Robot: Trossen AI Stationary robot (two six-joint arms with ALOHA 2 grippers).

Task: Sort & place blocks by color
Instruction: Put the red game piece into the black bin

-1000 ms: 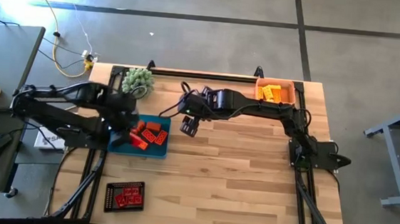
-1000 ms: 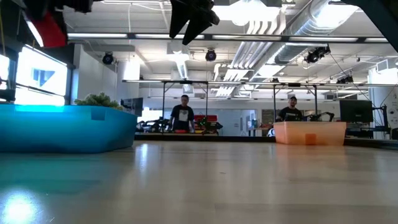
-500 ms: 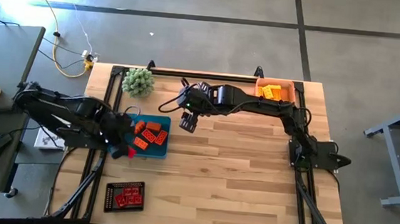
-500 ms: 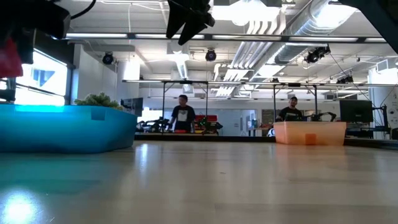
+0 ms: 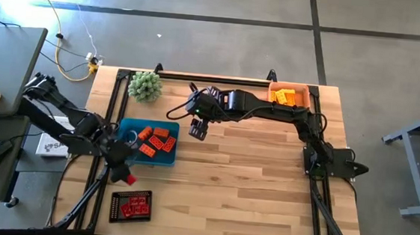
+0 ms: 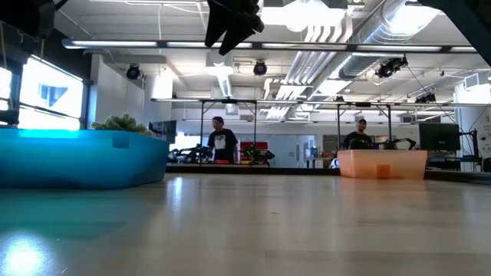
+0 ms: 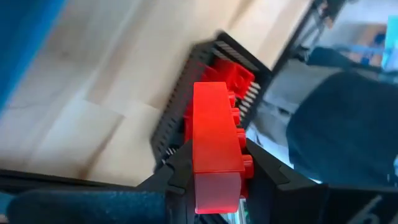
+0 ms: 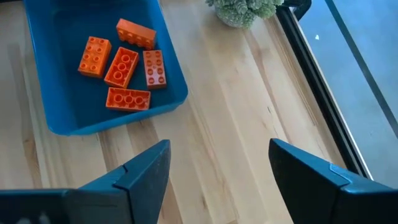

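Note:
My left gripper (image 5: pixel 124 175) is shut on a red block (image 7: pixel 214 143) well above the table, between the blue tray (image 5: pixel 125 132) and the black tray (image 5: pixel 131 205). The black tray holds red blocks (image 7: pixel 236 78). Several orange blocks (image 8: pixel 124 65) lie in the blue tray. My right gripper (image 8: pixel 217 180) hangs open above the table, right of the blue tray, with nothing between its fingers. An orange tray (image 5: pixel 287 96) with yellow and orange blocks stands at the far right. My left gripper pinches the red block's near end (image 7: pixel 217 180) between its two fingers, the studs turned toward one finger (image 7: pixel 273 177). The fingers slant down and lie along the block, which sticks out past them. It is lifted clear of the table.
A fuzzy green plant (image 5: pixel 145 86) stands at the far left by the table's frame. The wooden table (image 5: pixel 249 188) stretches right of the trays. People stand in the room beyond the table's far edge.
My left gripper has moved from over the blue tray toward the table's near edge and downward, rolling its wrist and staying shut on the red block. The block has travelled with it, clear of the tray, toward the black tray.

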